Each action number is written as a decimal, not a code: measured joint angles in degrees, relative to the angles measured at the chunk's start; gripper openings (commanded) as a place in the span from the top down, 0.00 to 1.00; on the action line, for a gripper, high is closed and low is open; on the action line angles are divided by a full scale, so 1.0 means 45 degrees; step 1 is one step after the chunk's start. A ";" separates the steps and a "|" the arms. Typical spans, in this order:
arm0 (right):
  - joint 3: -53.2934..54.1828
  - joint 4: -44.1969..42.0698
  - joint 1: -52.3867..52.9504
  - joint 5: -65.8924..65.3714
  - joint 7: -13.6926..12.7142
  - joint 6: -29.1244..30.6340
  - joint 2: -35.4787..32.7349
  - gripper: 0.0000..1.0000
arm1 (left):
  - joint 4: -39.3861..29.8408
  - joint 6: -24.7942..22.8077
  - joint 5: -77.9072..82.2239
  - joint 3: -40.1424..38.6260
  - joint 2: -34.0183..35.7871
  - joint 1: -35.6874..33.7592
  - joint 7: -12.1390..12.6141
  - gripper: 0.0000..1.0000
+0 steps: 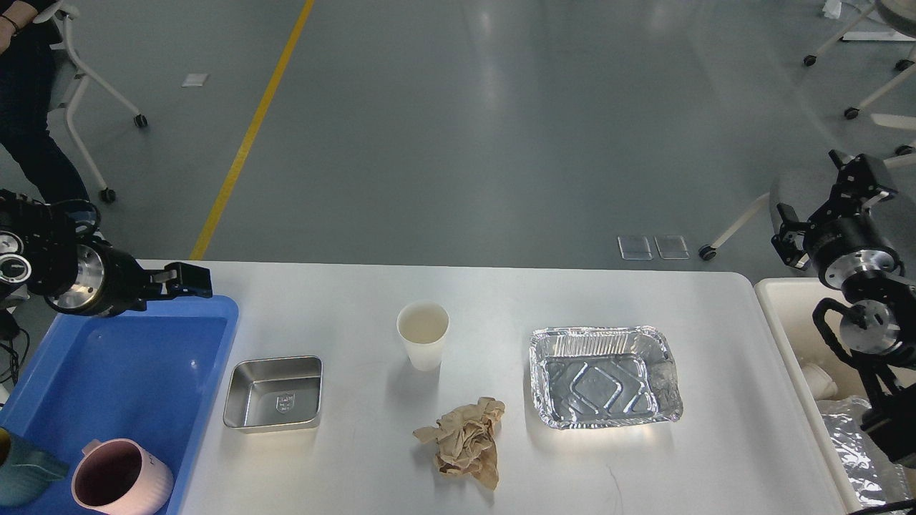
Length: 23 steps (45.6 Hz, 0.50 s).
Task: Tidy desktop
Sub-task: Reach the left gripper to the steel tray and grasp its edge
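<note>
The white desktop [572, 300] holds a steel square dish [274, 393], a white paper cup [423, 336] standing upright, a crumpled brown paper [465, 440] and an empty foil tray [605, 375]. My left gripper [189, 280] hangs over the far edge of the blue tray [122, 357], pointing right, empty; its fingers overlap, so I cannot tell their state. My right gripper [785, 234] hangs beyond the table's far right corner, above the floor, open and empty. Both are well away from the items in the middle.
The blue tray at the left holds a pink mug [118, 479] and a teal item [21, 472]. A cream bin [776, 322] at the right holds crumpled foil [851, 450] and a white cup [819, 379]. Wheeled chairs and a person stand beyond the table.
</note>
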 measured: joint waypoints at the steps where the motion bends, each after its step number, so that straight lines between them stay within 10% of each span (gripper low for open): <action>1: 0.0000 0.0000 0.0000 0.0000 0.0000 0.0000 -0.0002 0.00 | 0.0000 -0.0002 0.0027 0.0025 -0.0180 0.0104 0.0082 0.03; 23: -0.0002 -0.0001 -0.0182 0.0003 0.0020 0.0000 0.0009 0.00 | 0.0041 -0.0024 -0.0064 0.0203 -0.2295 0.1119 0.1756 0.02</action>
